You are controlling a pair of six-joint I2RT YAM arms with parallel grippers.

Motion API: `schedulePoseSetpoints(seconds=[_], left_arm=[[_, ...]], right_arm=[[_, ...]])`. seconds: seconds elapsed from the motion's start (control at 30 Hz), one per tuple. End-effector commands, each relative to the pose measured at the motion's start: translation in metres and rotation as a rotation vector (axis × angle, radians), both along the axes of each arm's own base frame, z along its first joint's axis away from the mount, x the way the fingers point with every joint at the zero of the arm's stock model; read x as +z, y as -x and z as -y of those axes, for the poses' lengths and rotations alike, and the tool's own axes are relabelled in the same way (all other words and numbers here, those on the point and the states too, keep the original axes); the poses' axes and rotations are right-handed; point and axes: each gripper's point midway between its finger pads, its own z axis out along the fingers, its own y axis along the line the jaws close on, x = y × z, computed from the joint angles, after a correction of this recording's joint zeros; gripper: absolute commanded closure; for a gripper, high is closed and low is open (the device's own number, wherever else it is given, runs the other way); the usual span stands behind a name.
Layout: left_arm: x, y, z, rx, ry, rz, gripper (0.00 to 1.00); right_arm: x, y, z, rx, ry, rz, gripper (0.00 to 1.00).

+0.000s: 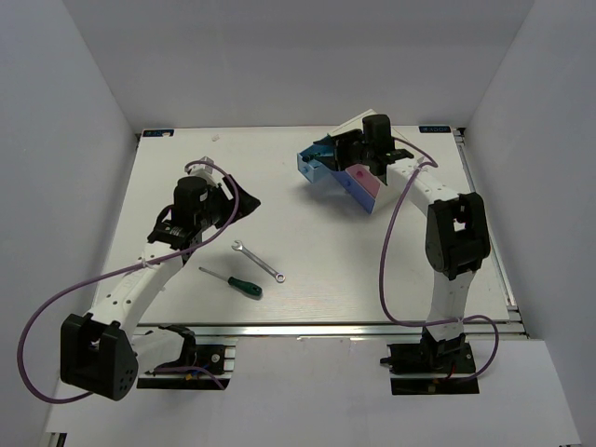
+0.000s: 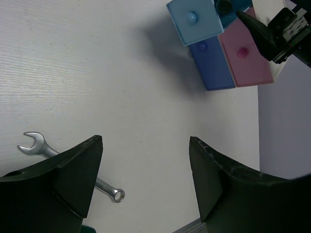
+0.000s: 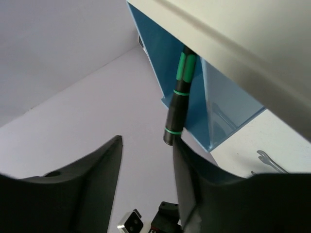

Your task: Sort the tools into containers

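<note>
Wrench (image 1: 258, 261) and green-handled screwdriver (image 1: 233, 281) lie close together on the table (image 1: 326, 279), well apart from the drawers. Left gripper (image 2: 146, 141) hangs over the wrench, its jaws spread wide and released. Right gripper (image 3: 147, 143) is at the pulled-out light-blue drawer (image 3: 158, 58) with its jaws parted. 1 dark mini screwdriver (image 3: 176, 104) with green bands pokes out of that drawer, its end just beside the right finger, not clamped.
</note>
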Motion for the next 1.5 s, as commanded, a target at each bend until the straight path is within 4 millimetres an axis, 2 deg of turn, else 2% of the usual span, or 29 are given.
schedulePoseSetpoints(seconds=[0.0, 0.07, 0.2, 0.33, 0.4, 0.43, 0.53, 0.57, 0.63, 0.67, 0.73, 0.77, 0.83, 0.87, 0.9, 0.93, 0.97, 1.0, 1.03, 1.07, 1.1, 1.13, 1.17, 1.2, 1.23, 1.27, 1.3, 1.4, 1.47], left_arm=[[0.022, -0.004, 0.002, -0.006, 0.023, 0.051, 0.19], [0.021, -0.004, 0.002, -0.007, 0.025, 0.049, 0.18], [0.021, -0.003, 0.002, -0.004, 0.024, 0.052, 0.18], [0.023, -0.006, 0.004, -0.011, 0.031, 0.060, 0.19], [0.027, -0.010, 0.007, -0.019, 0.036, 0.075, 0.23], [0.028, -0.011, 0.010, -0.036, 0.041, 0.077, 0.29], [0.031, -0.020, 0.019, -0.074, 0.051, 0.084, 0.43], [0.025, -0.025, 0.022, -0.085, 0.048, 0.070, 0.54], [0.029, -0.030, 0.031, -0.119, 0.059, 0.083, 0.65], [0.023, -0.034, 0.036, -0.131, 0.055, 0.072, 0.73], [0.028, -0.039, 0.046, -0.164, 0.052, 0.085, 0.77], [0.028, -0.040, 0.051, -0.181, 0.051, 0.087, 0.78], [0.022, -0.045, 0.064, -0.213, 0.042, 0.080, 0.77], [0.028, -0.050, 0.070, -0.230, 0.042, 0.100, 0.77], [0.021, -0.054, 0.078, -0.245, 0.040, 0.090, 0.74], [0.020, -0.058, 0.083, -0.254, 0.042, 0.091, 0.73], [0.026, -0.064, 0.089, -0.263, 0.053, 0.104, 0.72], [0.025, -0.068, 0.095, -0.271, 0.057, 0.108, 0.72], [0.009, -0.076, 0.101, -0.273, 0.052, 0.070, 0.72], [0.015, -0.085, 0.106, -0.266, 0.061, 0.076, 0.72], [0.009, -0.091, 0.108, -0.253, 0.050, 0.058, 0.73], [-0.012, -0.100, 0.111, -0.241, 0.029, 0.006, 0.74], [-0.018, -0.106, 0.114, -0.231, 0.012, -0.017, 0.74], [-0.012, -0.115, 0.118, -0.223, 0.000, -0.022, 0.74], [-0.016, -0.120, 0.122, -0.224, -0.010, -0.033, 0.72], [-0.034, -0.126, 0.125, -0.221, -0.029, -0.071, 0.71], [-0.030, -0.131, 0.129, -0.223, -0.033, -0.069, 0.70], [-0.045, -0.136, 0.134, -0.226, -0.042, -0.095, 0.63], [-0.048, -0.137, 0.136, -0.234, -0.038, -0.097, 0.61]], right_arm=[[-0.020, -0.004, 0.007, -0.024, 0.014, -0.037, 0.47], [-0.021, -0.003, 0.006, -0.019, 0.013, -0.036, 0.40], [-0.011, -0.004, 0.006, 0.001, -0.003, 0.013, 0.39], [0.029, -0.002, -0.002, 0.095, -0.060, 0.192, 0.43], [0.042, 0.002, -0.005, 0.143, -0.078, 0.263, 0.54], [0.059, 0.008, -0.008, 0.197, -0.093, 0.352, 0.62], [0.081, 0.025, -0.012, 0.309, -0.111, 0.502, 0.90], [0.088, 0.027, -0.012, 0.350, -0.076, 0.617, 0.97], [0.105, 0.039, -0.015, 0.456, -0.024, 0.778, 1.00], [0.103, 0.041, -0.015, 0.525, 0.072, 0.903, 1.00], [0.122, 0.059, -0.018, 0.685, 0.114, 1.118, 1.00], [0.114, 0.062, -0.016, 0.761, 0.209, 1.243, 1.00], [0.123, 0.054, -0.009, 0.788, 0.394, 1.368, 1.00], [0.116, 0.050, -0.004, 0.809, 0.507, 1.408, 0.95], [0.115, 0.031, 0.019, 0.773, 0.819, 1.486, 0.64], [0.083, 0.028, 0.031, 0.783, 0.930, 1.463, 0.49], [0.076, 0.020, 0.047, 0.736, 1.046, 1.481, 0.32], [0.108, -0.001, 0.077, 0.493, 1.221, 1.486, 0.11], [0.094, -0.010, 0.107, 0.418, 1.249, 1.406, 0.11], [0.093, -0.014, 0.122, 0.416, 1.217, 1.391, 0.19], [0.079, -0.021, 0.123, 0.470, 1.083, 1.338, 0.75], [0.053, -0.024, 0.153, 0.530, 1.033, 1.167, 1.00], [0.094, -0.037, 0.160, 0.520, 1.027, 1.214, 1.00], [0.067, -0.047, 0.165, 0.586, 0.991, 1.143, 1.00], [0.054, -0.043, 0.177, 0.642, 1.012, 1.075, 0.96], [0.055, -0.046, 0.181, 0.661, 1.042, 1.088, 0.85], [0.056, -0.044, 0.186, 0.670, 1.089, 1.094, 0.67], [0.054, -0.033, 0.186, 0.739, 1.129, 1.162, 0.40], [0.047, -0.023, 0.182, 0.808, 1.103, 1.185, 0.33]])
